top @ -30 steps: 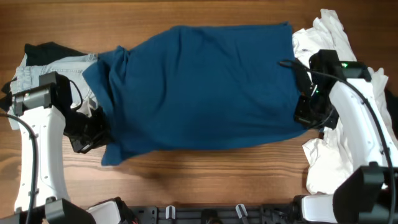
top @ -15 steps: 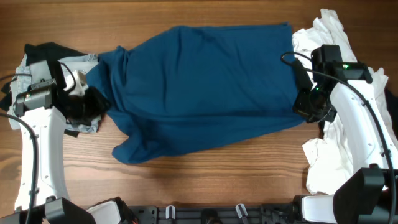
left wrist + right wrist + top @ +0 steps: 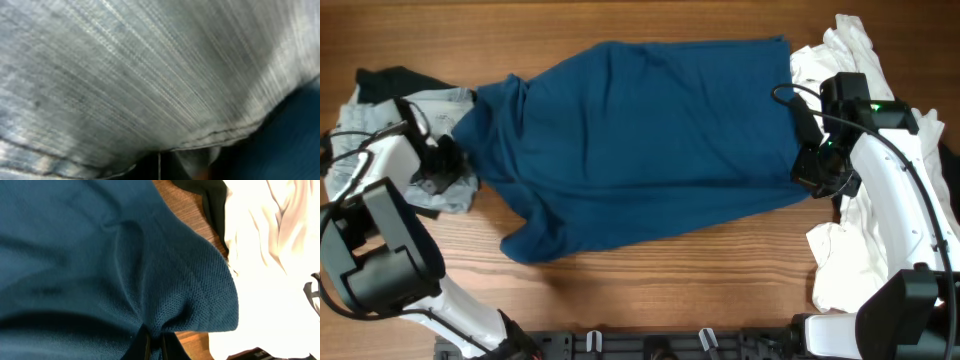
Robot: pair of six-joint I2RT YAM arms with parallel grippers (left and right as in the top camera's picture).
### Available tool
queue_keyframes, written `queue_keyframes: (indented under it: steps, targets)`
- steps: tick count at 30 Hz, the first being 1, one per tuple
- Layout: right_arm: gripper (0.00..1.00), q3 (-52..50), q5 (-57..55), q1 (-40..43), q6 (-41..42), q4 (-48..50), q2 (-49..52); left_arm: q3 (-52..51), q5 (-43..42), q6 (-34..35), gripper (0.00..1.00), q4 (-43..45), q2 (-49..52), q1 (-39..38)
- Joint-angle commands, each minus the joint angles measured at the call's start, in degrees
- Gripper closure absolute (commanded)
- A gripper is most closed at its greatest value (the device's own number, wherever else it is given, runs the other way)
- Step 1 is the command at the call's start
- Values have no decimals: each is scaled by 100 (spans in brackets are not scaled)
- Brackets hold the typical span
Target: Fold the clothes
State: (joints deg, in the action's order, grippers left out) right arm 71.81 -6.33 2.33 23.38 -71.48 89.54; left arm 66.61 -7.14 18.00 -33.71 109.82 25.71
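Lying spread over the middle of the wooden tabletop [image 3: 670,300], the dark teal-blue shirt [image 3: 650,140] reaches from the left side almost to the right side. Its far edge is rather straight. Its near edge runs on a slant, and at the near left the cloth is bunched into a thick fold.

The right end effector [image 3: 810,170] is at the right edge of the shirt and is clenched on it. In the right wrist view the shirt [image 3: 75,255] is gathered into a pinch between the two fingers at the bottom of the frame, and one rounded corner of the cloth hangs free just beside them. The white t-shirts [image 3: 850,260] lie in a heap under this arm.

The left end effector [image 3: 432,172] is at the left, low over the light-blue denim shorts [image 3: 440,105], just beside the left end of the shirt. It is clenched, but I cannot tell if any cloth is between its fingers. The left wrist view is filled by blurred denim, with a little blue cloth at the right. A black garment [image 3: 385,82] lies at the far left, partly under the shorts.
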Motion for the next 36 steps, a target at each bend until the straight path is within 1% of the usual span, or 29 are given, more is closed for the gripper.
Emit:
queue_keyframes:
  steps: [1, 4, 6, 8, 9, 10, 11, 12, 13, 14, 15, 16, 17, 18, 20, 21, 23, 25, 26, 27, 28, 30, 31, 33, 34, 35, 36]
  targets:
    - [96, -15, -138, 28, 61, 7, -79, -39, 645, 118, 96, 881, 393, 782]
    - [96, -15, -90, 28, 61, 13, -79, -39, 634, 197, 96, 1447, 393, 1010]
    - [96, -15, -7, 28, 63, 13, -79, -39, 662, 177, 95, 1703, 393, 1016]
    - [96, -15, -4, 28, 61, 13, -79, -37, 581, 177, 87, 1770, 385, 1012]
    - [93, -15, -4, 28, 63, 17, -79, -24, 308, 177, 83, 1631, 374, 1012]
    - [86, -15, -4, 28, 63, 37, -79, -17, -111, 175, 72, 1506, 337, 1012]
    - [82, -15, -7, 28, 61, 57, -79, -17, -713, 175, 66, 1287, 245, 1005]
    - [77, -15, -4, 28, 63, 87, -79, -17, -1196, 149, 56, 1029, 136, 977]
    - [69, -15, -4, 28, 61, 138, -79, -17, -1766, -129, 48, 601, -94, 892]
    - [63, -15, -7, 28, 57, 177, -79, -17, -1956, -310, 44, 267, -299, 772]
    - [59, -15, -7, 28, 57, 240, -79, -17, -2052, -739, 39, -232, -614, 527]
    - [51, -15, -4, 28, 57, 284, -79, -17, -2050, -911, 37, -562, -850, 310]
    - [41, -15, -4, 28, 57, 341, -79, -17, -2048, -1049, 34, -831, -1051, 90]
    - [38, -15, 39, 28, 52, 402, -79, -17, -2048, -1056, 33, -1191, -1329, -304]
    - [37, -15, 63, 28, 2, 459, -79, -17, -2020, -1054, 33, -1786, -1561, -809]
    - [31, -15, 57, 28, -114, 474, -79, -17, -1875, -1047, 33, -2227, -1609, -1084]
    - [28, -15, 33, 28, -262, 476, -79, -33, -1368, -1008, 33, -3115, -1606, -1604]
    - [27, -15, 33, 28, -286, 505, -76, -44, -817, -986, 32, -3591, -1606, -1939]
    - [28, -15, 33, 28, -289, 525, -76, -70, -372, -798, 31, -3757, -1606, -2105]
    - [27, -15, 33, 28, -293, 529, -79, -114, 15, -619, 30, -3882, -1609, -2264]
    - [27, -15, 35, 28, -387, 527, -76, -199, 59, -546, 29, -3875, -1609, -2380]
    - [27, -15, 35, 28, -387, 520, -76, -328, 55, -505, 31, -3779, -1606, -2476]
    - [28, -15, 35, 28, -387, 514, -76, -476, 50, -369, 32, -3633, -1606, -2549]
    - [28, -15, 37, 28, -387, 479, -76, -861, -146, -356, 35, -3202, -1606, -2688]
    - [28, -15, 37, 28, -387, 474, -76, -994, -177, -361, 39, -3001, -1606, -2747]
    - [28, -15, 37, 28, -387, 468, -76, -1047, -177, -361, 51, -2889, -1606, -2787]
    - [32, -15, 37, 28, -387, 450, -76, -1045, -177, -363, 73, -2817, -1609, -2813]
